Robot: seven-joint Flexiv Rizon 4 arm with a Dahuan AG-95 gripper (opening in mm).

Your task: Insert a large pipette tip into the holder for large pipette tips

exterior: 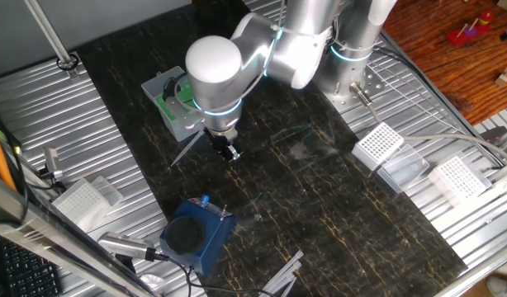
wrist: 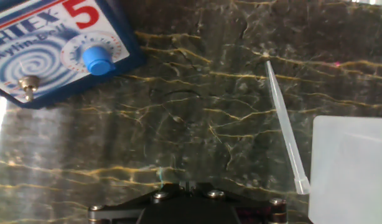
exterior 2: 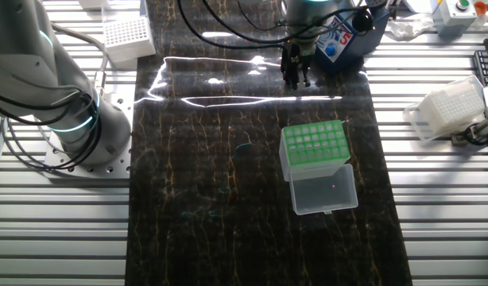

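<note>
The tip (wrist: 286, 127) lies flat on the dark table (wrist: 197, 124). In the hand view we see it off to the right, with its wide end near the clear lid (wrist: 349, 168) and its point aimed away. In one fixed view it shows as a thin pale line (exterior: 186, 151) just beside the holder (exterior: 175, 103).

The holder's green top (exterior 2: 313, 145) has rows of holes, and we see no tip standing in any of them. Its lid lies open next to it.

The gripper (exterior 2: 296, 70) hangs above the table, near the blue block (wrist: 60, 46) and apart from the holder. In one fixed view it sits close to the tip. We see nothing in it. The fingers are shut, though they look small in both fixed views.

What could go wrong? We think quite a lot.

- The tip is thin and smooth, so it may roll or slip when the fingers close.
- It is off to one side, so the fingers may come down on bare table.
- It lies flat, so it must be tipped up with its point down first.
- The holes are small, so a tilted tip may hit the green grid.
- The lid is close and could get bumped.
</note>
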